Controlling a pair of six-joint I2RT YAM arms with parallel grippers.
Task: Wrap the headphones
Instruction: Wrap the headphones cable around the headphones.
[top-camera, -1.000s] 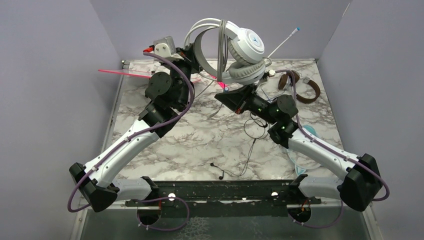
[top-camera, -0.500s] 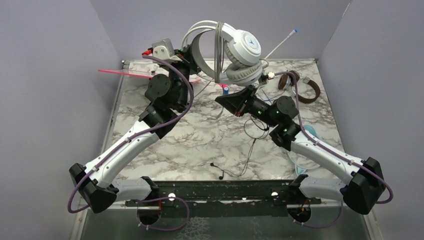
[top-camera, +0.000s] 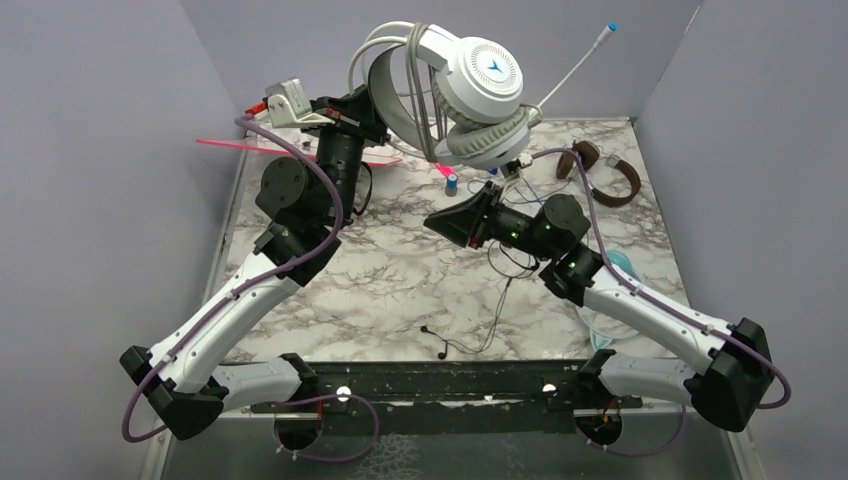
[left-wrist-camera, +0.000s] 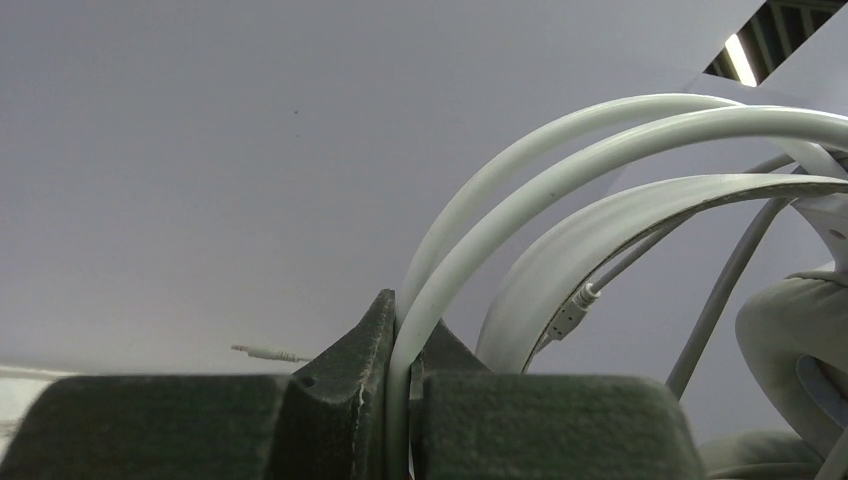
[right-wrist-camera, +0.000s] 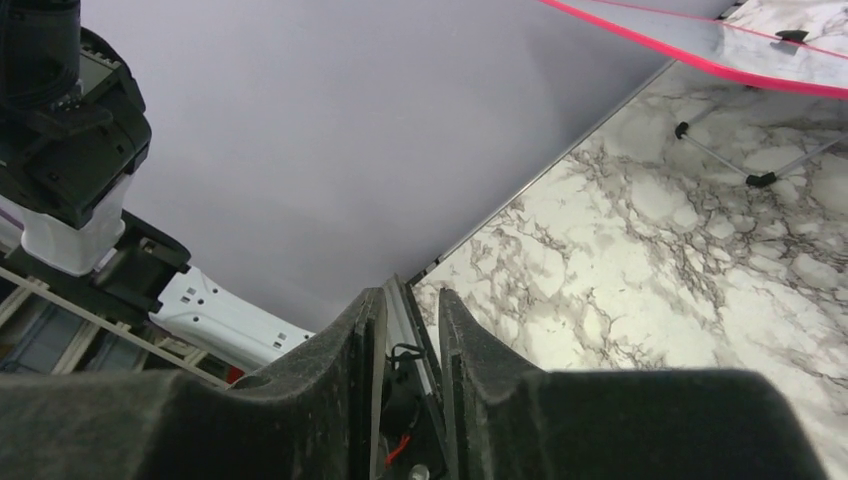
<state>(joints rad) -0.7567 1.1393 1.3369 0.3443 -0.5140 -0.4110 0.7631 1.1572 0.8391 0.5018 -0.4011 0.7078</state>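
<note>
High above the far side of the bench (top-camera: 400, 280), white-grey headphones (top-camera: 485, 75) aloft, left end effector (left-wrist-camera: 400, 335) clamped on their headband, right end effector (right-wrist-camera: 405, 305) nearby, jaws slightly apart, empty

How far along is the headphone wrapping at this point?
Partly done: cord loops cross the white headphones' band. In hand: the left gripper clamps that band aloft; the right gripper sits below, slightly open, empty. Left: the brown headphones and teal headphones lie on the table, loose cord nearby.
</note>
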